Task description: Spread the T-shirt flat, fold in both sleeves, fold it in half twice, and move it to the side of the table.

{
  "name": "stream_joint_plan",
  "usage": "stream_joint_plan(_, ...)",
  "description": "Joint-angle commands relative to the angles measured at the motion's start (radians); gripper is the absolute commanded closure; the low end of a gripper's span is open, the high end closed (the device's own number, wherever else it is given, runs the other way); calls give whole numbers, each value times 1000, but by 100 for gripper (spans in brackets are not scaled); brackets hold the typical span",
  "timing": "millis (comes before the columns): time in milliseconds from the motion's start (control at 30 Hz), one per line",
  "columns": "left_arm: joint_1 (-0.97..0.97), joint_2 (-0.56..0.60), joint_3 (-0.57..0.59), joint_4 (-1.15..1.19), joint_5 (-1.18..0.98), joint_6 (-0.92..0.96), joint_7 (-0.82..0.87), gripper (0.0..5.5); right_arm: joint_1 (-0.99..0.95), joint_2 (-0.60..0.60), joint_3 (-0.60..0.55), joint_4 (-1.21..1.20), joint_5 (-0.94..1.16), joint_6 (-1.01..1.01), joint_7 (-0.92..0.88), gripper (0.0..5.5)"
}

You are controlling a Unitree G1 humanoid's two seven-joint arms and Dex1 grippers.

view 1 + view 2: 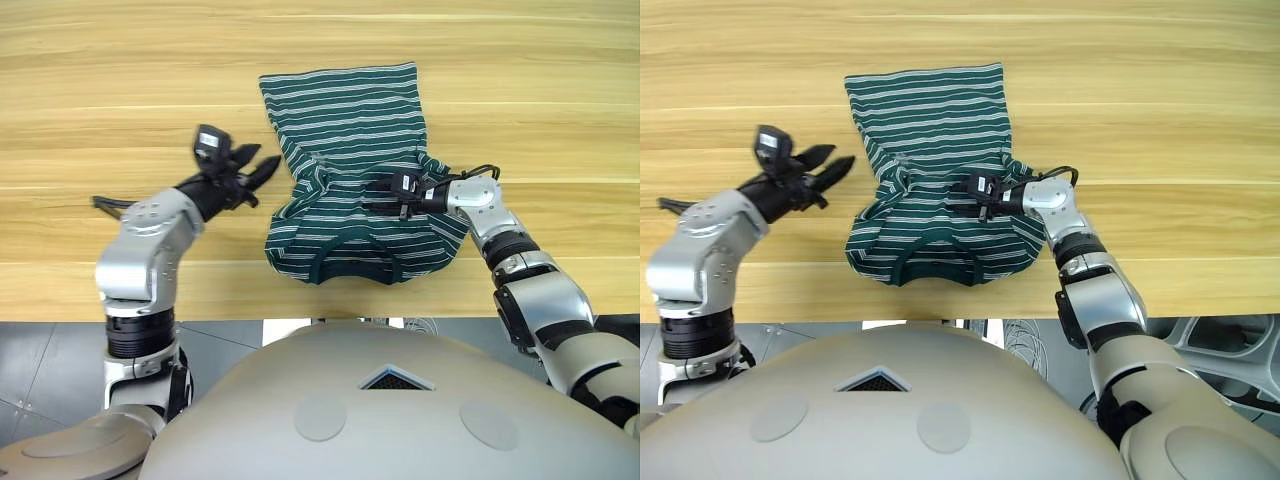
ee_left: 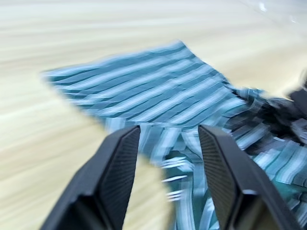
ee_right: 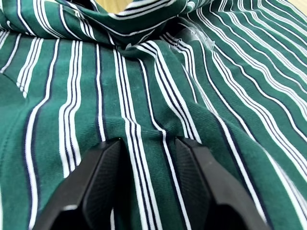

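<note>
The left gripper (image 2: 169, 129) has its two black fingers (image 2: 115, 172) spread apart, with striped cloth showing through the gap between them. Beyond the fingertips the green, white-striped T-shirt (image 2: 144, 91) lies on the pale wooden table (image 2: 72, 28), one part flat with a straight edge and the other bunched into folds. A dark shape (image 2: 298, 108) sits against the bunched part, too blurred to identify.

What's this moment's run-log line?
T-shirt: near half bunched, far half flat | left claw: open, beside T-shirt | right claw: on T-shirt
</note>
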Motion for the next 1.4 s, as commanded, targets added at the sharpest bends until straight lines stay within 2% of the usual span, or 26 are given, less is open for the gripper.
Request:
stream_joint_plan(33,15,15,121,197,-66,-65,-61,338,47,-14,14,4,-34,30,-2,342)
stream_joint_plan(133,23,-2,148,352,-113,-82,-115,338,47,-13,13,0,-36,35,-1,342)
stream_joint_plan(233,30,-20,107,446,-133,-72,-168,338,50,-15,11,0,-35,33,-3,342)
stream_joint_plan(367,76,-31,51,434,-155,-66,-236,338,62,-20,5,-3,-32,29,-8,342)
stream_joint_plan(467,126,4,16,397,-175,-102,-350,338,62,-22,2,2,-32,30,-10,342)
stream_joint_plan(533,145,37,1,414,-143,-200,-434,338,61,-22,1,5,-32,30,-11,342)
stream_joint_plan(600,159,60,-11,454,-83,-414,-533,338,62,-22,-1,5,-32,30,-11,342)
stream_joint_plan(733,94,77,-62,682,133,-908,-536,265,64,-24,-5,3,-29,29,-9,342)
stream_joint_plan(800,51,68,-101,805,211,-1094,-527,236,61,-23,-6,7,-30,29,-8,342)
stream_joint_plan(933,0,44,-178,982,299,-1283,-515,179,51,-21,-6,12,-34,31,-4,342)
stream_joint_plan(1133,-47,13,-203,1078,263,-1316,-537,179,40,-20,-7,19,-36,31,-8,342)
stream_joint_plan(1400,-31,-9,-199,976,149,-1216,-593,179,41,-16,-1,17,-41,31,-12,342)
